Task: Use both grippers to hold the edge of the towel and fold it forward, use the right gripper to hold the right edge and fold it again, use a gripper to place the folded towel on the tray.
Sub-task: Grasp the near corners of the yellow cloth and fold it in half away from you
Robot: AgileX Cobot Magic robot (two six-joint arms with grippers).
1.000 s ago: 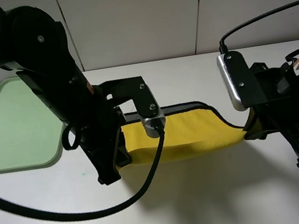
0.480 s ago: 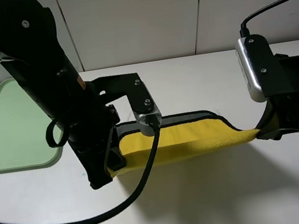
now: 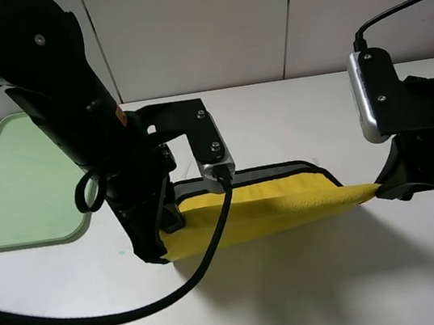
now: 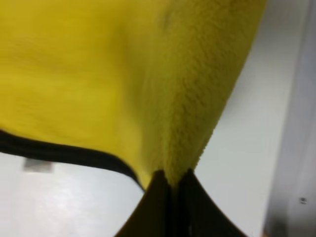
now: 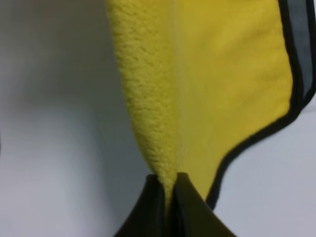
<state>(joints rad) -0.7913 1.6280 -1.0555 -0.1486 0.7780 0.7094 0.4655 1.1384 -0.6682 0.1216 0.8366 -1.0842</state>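
Table (image 3: 302, 297): near strip bare, shaded under the raised cloth.
Left end effector (image 4: 171, 181): tips pressed together on the left end of the towel's near edge, yellow plush bunched between them.
Right end effector (image 5: 168, 181): likewise pinching the right end of that edge; now further out to the right than a second ago.
Towel (image 3: 273, 207): between the two arms, near edge off the table; pulled from a sagging curve into a taut, nearly straight span.
Grey back (image 3: 272, 172): narrow strip showing along the far side, bordered by the black trim (image 3: 282, 163).
Meaning: probably the first fold under way, not yet laid down; even tension on both corners favours a square crease.
Tray (image 3: 16, 184): far left, well apart from the towel.
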